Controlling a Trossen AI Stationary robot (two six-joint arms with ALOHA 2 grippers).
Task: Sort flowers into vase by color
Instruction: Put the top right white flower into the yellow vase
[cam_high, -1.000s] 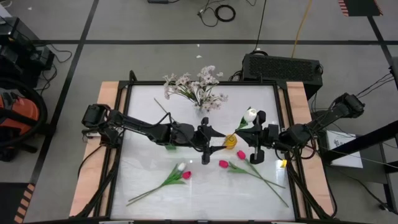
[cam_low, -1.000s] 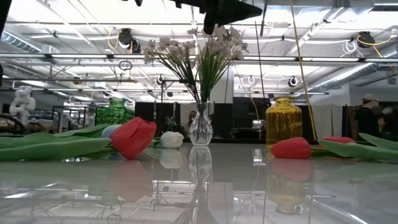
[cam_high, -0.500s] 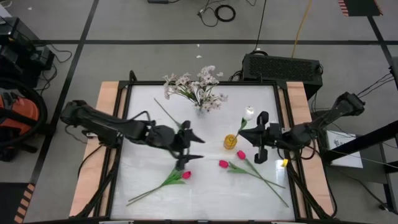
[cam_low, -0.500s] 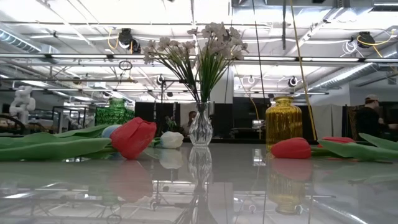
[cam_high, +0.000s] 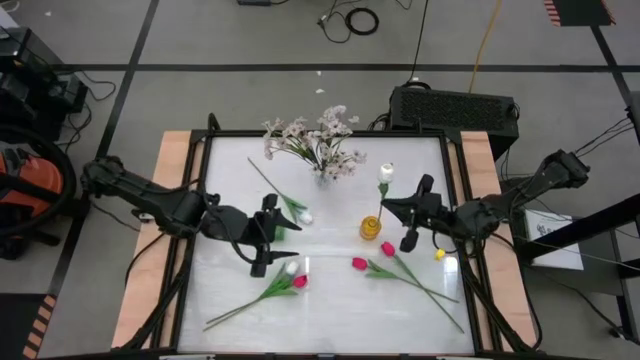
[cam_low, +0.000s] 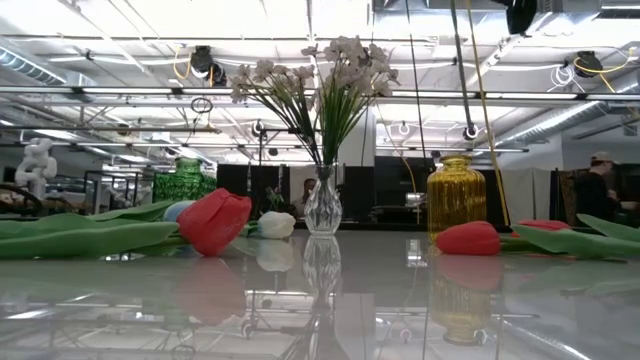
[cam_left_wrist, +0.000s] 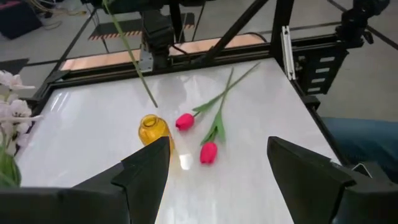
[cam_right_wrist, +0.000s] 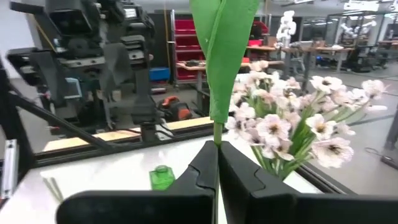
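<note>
Item: white tulip (cam_high: 386, 172). Loc: right gripper (cam_high: 404, 213) clamped on stem, bloom above yellow vase (cam_high: 371, 228). Left gripper (cam_high: 263, 236) wide, empty. Risk, I reckon: stem tip misses neck, vase tips.

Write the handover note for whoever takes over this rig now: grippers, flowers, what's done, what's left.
Left gripper: jaws open, empty, beside the loose white tulip.
Right gripper: jaws shut on the held white tulip's green stem, whose lower end is at the yellow glass vase; unclear if inside.
Done: pale blossom spray stands in the clear glass vase.
Left: the loose white tulip, the two magenta tulips, and the magenta-and-white pair, all lying flat.
</note>
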